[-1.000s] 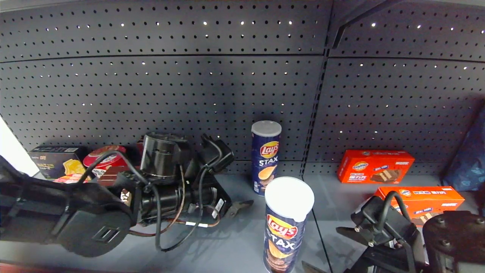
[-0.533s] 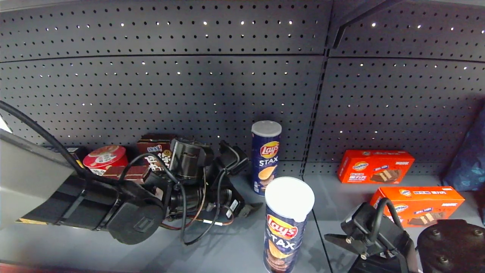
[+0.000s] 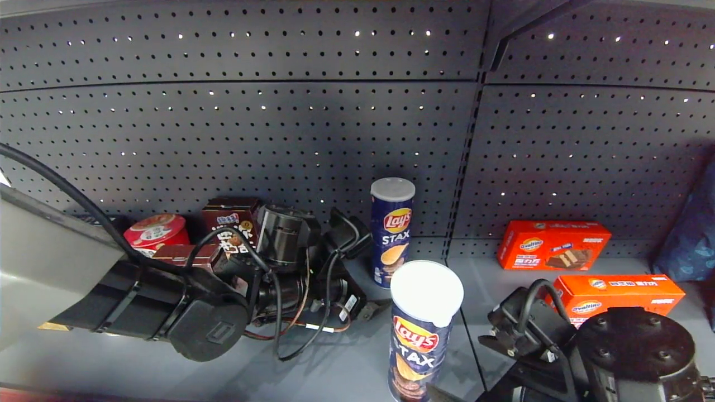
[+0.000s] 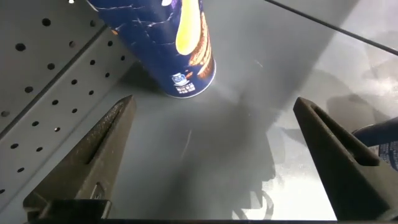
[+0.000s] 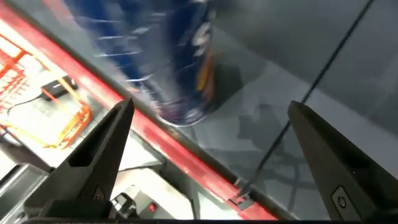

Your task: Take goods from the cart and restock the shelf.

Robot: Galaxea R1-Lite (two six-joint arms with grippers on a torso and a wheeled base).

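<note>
Restocking the shelf (image 3: 335, 363): placing looks unfinished.
The left end effector (image 4: 214, 109) lies spread, empty, beside the rear can (image 3: 392, 234); the right end effector (image 5: 211, 107) is spread by the front can (image 3: 424, 329). Next: close in on the front can without tipping either.

A shop: pegboard shelf (image 3: 346, 374) stocked with chip cans (image 3: 392, 237).
</note>
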